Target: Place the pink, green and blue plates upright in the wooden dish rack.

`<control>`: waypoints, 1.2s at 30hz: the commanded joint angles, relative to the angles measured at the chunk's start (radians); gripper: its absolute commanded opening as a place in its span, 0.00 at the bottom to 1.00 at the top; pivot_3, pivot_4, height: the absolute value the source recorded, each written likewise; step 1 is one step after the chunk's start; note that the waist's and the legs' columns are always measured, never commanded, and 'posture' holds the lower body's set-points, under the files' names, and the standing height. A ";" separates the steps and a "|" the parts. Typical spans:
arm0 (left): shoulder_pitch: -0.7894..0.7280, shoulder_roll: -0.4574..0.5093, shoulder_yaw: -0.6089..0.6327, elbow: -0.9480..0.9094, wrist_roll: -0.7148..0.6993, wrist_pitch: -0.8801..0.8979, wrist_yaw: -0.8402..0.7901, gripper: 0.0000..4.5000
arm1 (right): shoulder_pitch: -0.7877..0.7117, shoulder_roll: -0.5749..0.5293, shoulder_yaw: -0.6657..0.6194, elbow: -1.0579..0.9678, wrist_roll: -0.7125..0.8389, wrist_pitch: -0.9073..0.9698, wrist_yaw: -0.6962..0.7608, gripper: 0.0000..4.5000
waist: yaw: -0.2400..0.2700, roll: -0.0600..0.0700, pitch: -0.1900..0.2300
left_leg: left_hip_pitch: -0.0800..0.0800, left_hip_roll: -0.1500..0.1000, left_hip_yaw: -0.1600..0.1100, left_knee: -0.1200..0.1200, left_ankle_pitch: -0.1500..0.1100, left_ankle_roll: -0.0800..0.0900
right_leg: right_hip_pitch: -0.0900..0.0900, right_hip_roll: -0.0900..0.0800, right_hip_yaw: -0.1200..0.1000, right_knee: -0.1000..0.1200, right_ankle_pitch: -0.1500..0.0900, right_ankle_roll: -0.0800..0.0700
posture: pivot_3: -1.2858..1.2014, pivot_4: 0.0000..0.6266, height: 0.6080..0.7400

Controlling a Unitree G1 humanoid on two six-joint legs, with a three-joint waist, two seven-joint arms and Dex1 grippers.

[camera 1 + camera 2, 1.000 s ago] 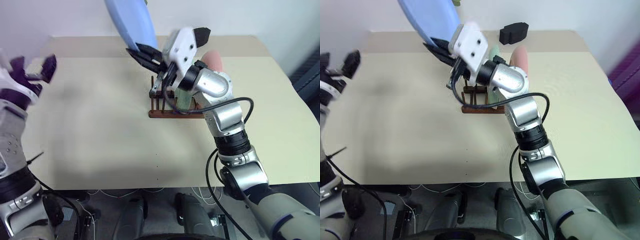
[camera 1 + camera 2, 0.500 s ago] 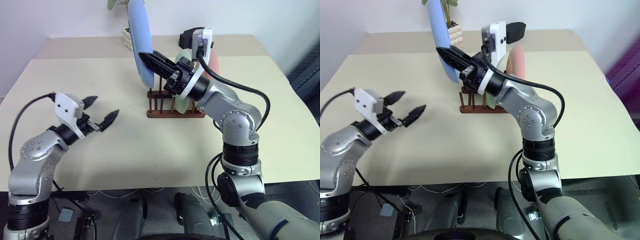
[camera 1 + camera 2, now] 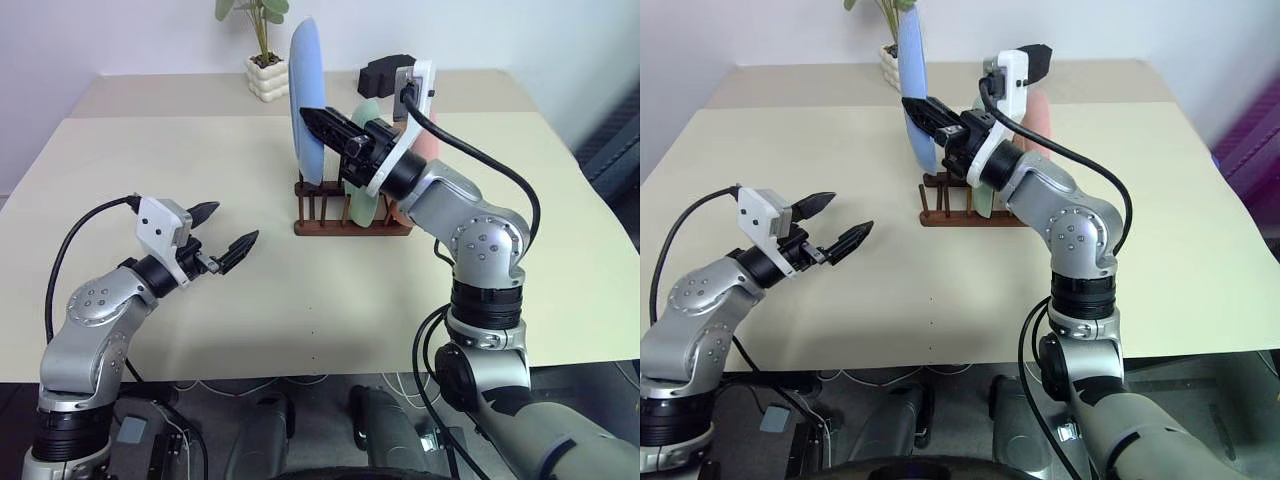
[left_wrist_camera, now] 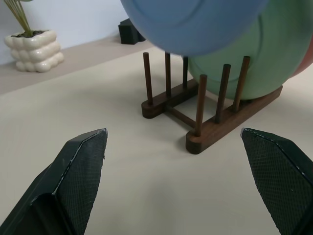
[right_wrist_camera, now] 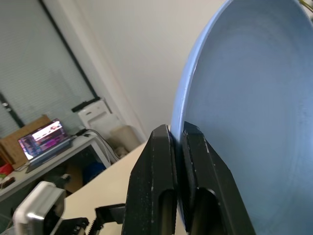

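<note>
The light blue plate (image 3: 307, 100) stands on edge in the air, its lower rim just above the pegs at the left end of the wooden dish rack (image 3: 350, 228). My right gripper (image 3: 308, 113) is shut on the blue plate's rim (image 5: 195, 98), reaching over the rack from the right. The mint green plate (image 4: 254, 58) stands upright in the rack, and the pink plate (image 3: 1040, 125) stands to the right of it, mostly hidden by my arm. My left gripper (image 3: 228, 227) hovers open and empty over the table, left of the rack and nearer me, pointing at it.
A potted plant in a white pot (image 3: 265, 75) and a black block (image 3: 380, 72) sit at the table's far edge behind the rack. Bare cream table (image 3: 150, 150) spreads left and right of the rack.
The blue plate has swung from a lean to upright and sunk toward the rack with my right gripper. My left gripper came in from the left and down, then held still.
</note>
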 commanded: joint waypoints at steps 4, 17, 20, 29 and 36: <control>-0.007 -0.006 0.033 -0.031 -0.034 -0.028 -0.001 0.99 | -0.009 0.010 -0.027 -0.010 0.044 0.021 -0.034 0.00 | 0.000 0.000 0.000 | 0.000 0.000 0.000 0.000 0.000 0.000 | 0.000 0.000 0.000 0.000 0.000 0.000 | 0.52 0.24 0.93; -0.005 -0.012 0.028 -0.020 -0.029 -0.059 0.005 0.99 | 0.003 0.021 -0.023 -0.015 0.078 0.058 -0.087 0.00 | 0.000 0.000 0.000 | 0.000 0.000 0.000 0.000 0.000 0.000 | 0.000 0.000 0.000 0.000 0.000 0.000 | 0.52 0.24 0.93; -0.005 -0.013 0.027 -0.020 -0.028 -0.060 0.007 0.99 | 0.008 0.023 -0.023 -0.018 0.079 0.065 -0.100 0.00 | 0.000 0.000 0.000 | 0.000 0.000 0.000 0.000 0.000 0.000 | 0.000 0.000 0.000 0.000 0.000 0.000 | 0.52 0.24 0.93; -0.010 -0.014 0.024 -0.015 -0.026 -0.059 0.015 0.99 | 0.011 0.030 -0.030 -0.013 0.094 0.071 -0.114 0.00 | 0.000 0.000 0.000 | 0.000 0.000 0.000 0.000 0.000 0.000 | 0.000 0.000 0.000 0.000 0.000 0.000 | 0.52 0.24 0.93; -0.010 -0.014 0.023 -0.015 -0.026 -0.059 0.020 1.00 | 0.010 0.022 -0.023 -0.020 0.094 0.059 -0.106 0.67 | 0.000 0.000 0.000 | 0.000 0.000 0.000 0.000 0.000 0.000 | 0.000 0.000 0.000 0.000 0.000 0.000 | 0.52 0.24 0.93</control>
